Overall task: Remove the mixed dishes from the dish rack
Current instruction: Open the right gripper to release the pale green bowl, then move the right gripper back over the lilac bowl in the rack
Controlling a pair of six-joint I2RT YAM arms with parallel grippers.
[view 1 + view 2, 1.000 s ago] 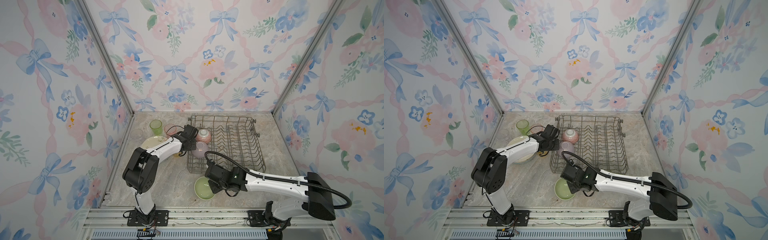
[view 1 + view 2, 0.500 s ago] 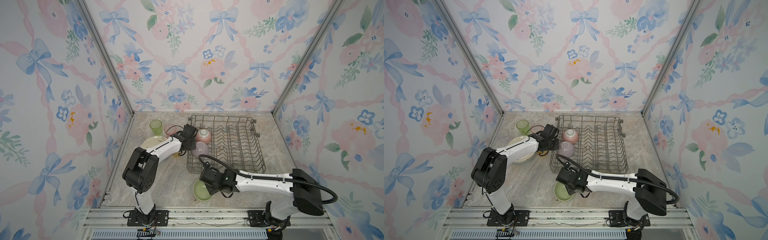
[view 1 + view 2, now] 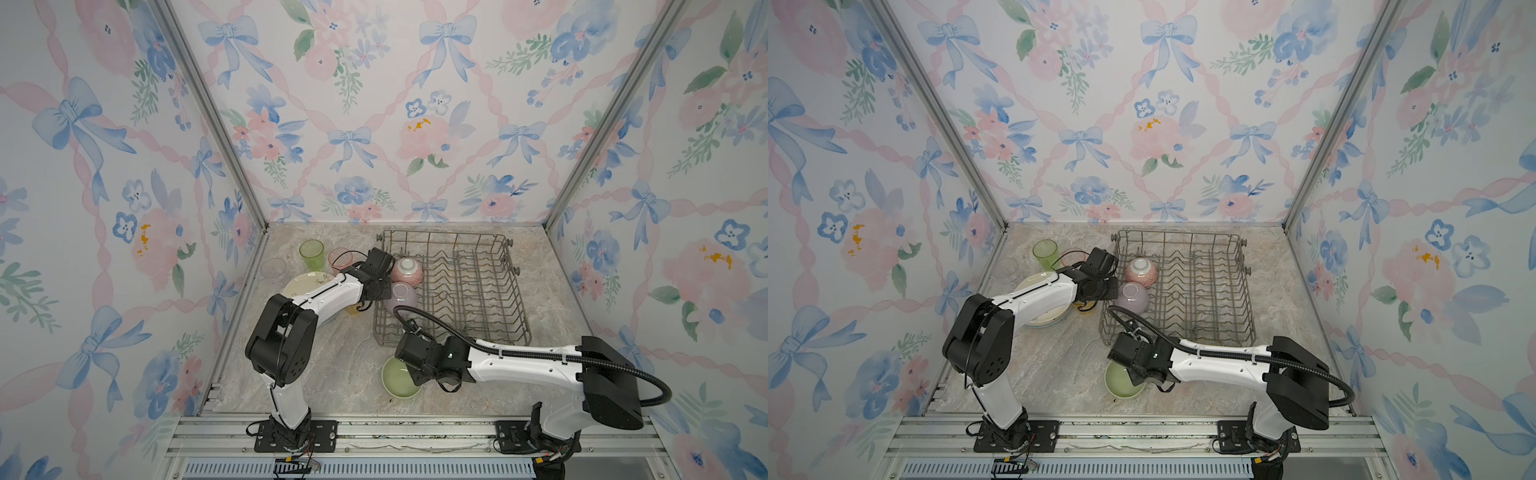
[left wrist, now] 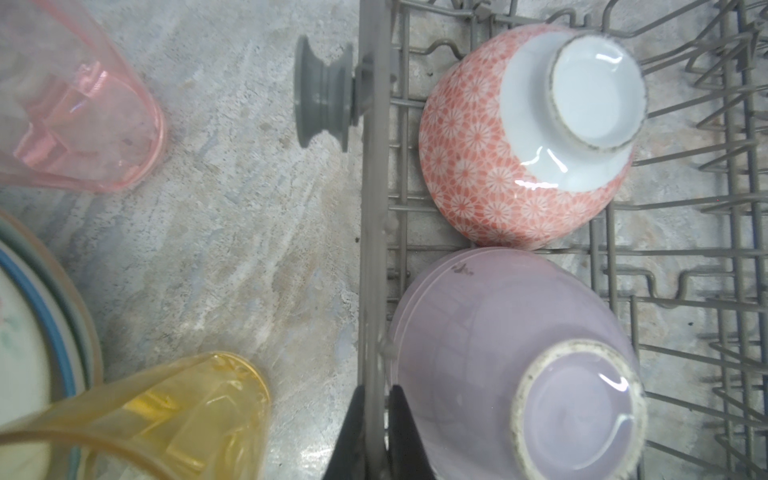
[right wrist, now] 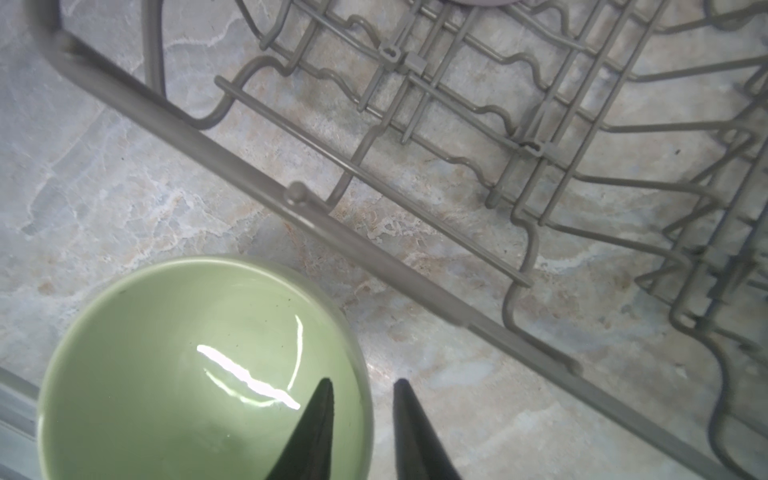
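Green bowl [image 5: 166,353] seems newly released by the right claw [image 5: 363,382], now ajar; left claw [image 4: 378,388] clamps the dish rack [image 4: 371,232].

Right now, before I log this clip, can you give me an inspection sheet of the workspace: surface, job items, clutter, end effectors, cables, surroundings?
Surface: marble-look tabletop, no spill seen.
Job's things: dish rack holds pink bowl and lilac bowl, both upside down. The green bowl is upright on the tabletop in front of it. The plates are stacked left of the rack, near the green tumbler, pink tumbler, clear tumbler and yellow tumbler.
Clutter: nothing seen.
End effectors: left end effector shut on the rack's rim; right end effector open, straddling the green bowl's rim.
Cables: black cable loops over the rack's near corner.
Surroundings: floral wallpaper panels; aluminium rail in front.
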